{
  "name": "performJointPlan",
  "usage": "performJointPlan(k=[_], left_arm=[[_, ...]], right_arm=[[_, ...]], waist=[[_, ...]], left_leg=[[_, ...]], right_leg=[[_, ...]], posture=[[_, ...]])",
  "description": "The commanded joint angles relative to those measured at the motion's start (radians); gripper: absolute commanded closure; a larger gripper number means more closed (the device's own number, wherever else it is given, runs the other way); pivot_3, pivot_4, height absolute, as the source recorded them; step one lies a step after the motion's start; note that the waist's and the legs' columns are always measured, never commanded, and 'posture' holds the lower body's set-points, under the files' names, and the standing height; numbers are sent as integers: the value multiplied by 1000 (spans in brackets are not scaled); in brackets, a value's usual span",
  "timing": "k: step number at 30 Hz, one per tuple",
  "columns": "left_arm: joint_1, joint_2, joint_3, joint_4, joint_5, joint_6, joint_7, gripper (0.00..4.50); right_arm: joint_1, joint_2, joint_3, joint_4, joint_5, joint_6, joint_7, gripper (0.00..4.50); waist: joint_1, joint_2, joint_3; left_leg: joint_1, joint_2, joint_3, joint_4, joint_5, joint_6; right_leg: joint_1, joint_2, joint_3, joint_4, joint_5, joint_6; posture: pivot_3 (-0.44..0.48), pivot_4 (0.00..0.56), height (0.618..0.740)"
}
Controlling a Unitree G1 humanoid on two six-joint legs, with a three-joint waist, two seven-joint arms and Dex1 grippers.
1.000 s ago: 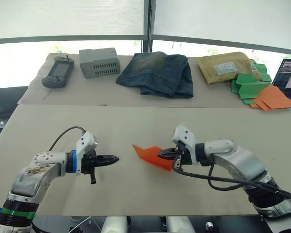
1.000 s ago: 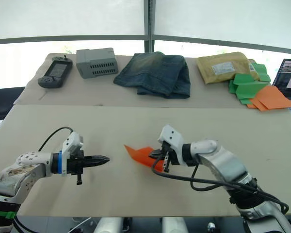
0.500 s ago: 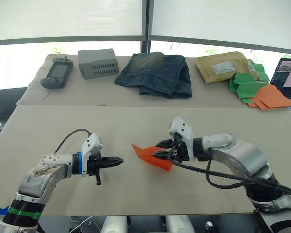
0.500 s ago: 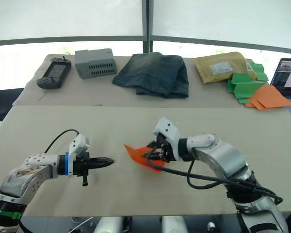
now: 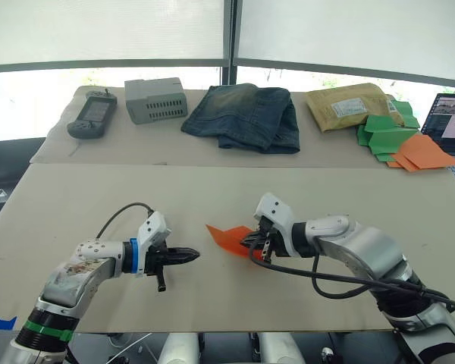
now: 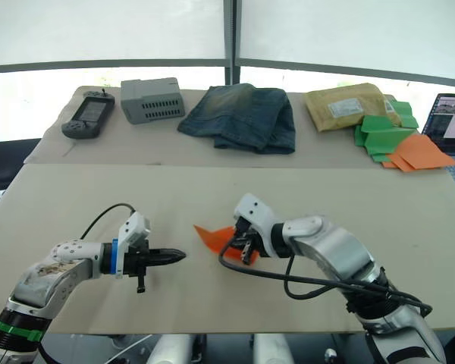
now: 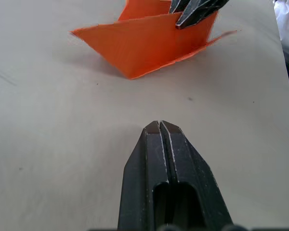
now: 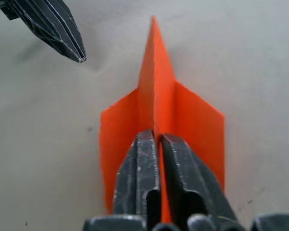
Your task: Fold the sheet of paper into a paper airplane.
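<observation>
The paper airplane [image 5: 231, 237] sits near the middle of the front table [image 5: 76, 197], nose toward nine o'clock, its upright centre fold between the closing fingers of the right gripper [image 5: 252, 243]. At its nine o'clock, close but apart, the left gripper [image 5: 189, 255] points at the nose with fingers pressed together on nothing. On the far table: a handheld controller [image 5: 91, 114], grey box [image 5: 156, 98], folded jeans [image 5: 246, 114], a padded envelope [image 5: 350, 104] whose white label is unreadable, piled orange and green paper [image 5: 402, 140], and a laptop [image 5: 453, 121] with illegible screen text.

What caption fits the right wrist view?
Right gripper, jaws closing on the upright fold of the orange paper airplane; left gripper close by.
</observation>
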Motion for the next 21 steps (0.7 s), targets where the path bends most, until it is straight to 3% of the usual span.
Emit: performJointPlan(k=[1, 10, 17, 21], left_arm=[[-38, -21, 19, 13, -22, -12, -4, 4500], [-79, -48, 4, 48, -6, -22, -4, 4500], [-95, -78, -4, 60, 21, -31, 40, 4500], [-98, -99, -8, 67, 44, -44, 72, 4500]], right_arm=[[19, -43, -140, -17, 32, 19, -3, 4463], [35, -173, -395, 101, 71, 7, 32, 4463], [-46, -184, -633, 531, -10, -145, -115, 4463], [-81, -167, -666, 697, -49, -237, -165, 4463]], waist=[[2, 0, 0], [-2, 0, 0], [0, 0, 0], [-3, 0, 0]], left_leg=[[0, 0, 0, 0, 0, 0], [-1, -1, 2, 0, 0, 0], [0, -2, 9, 1, 0, 0], [0, -2, 9, 0, 0, 0]], right_leg=[[0, 0, 0, 0, 0, 0], [0, 1, 1, -1, 1, -1], [1, 0, 2, -1, 1, 0], [1, 1, 2, -1, 3, -3]], posture=[[0, 150, 722], [0, 150, 722], [0, 150, 722], [0, 150, 722]])
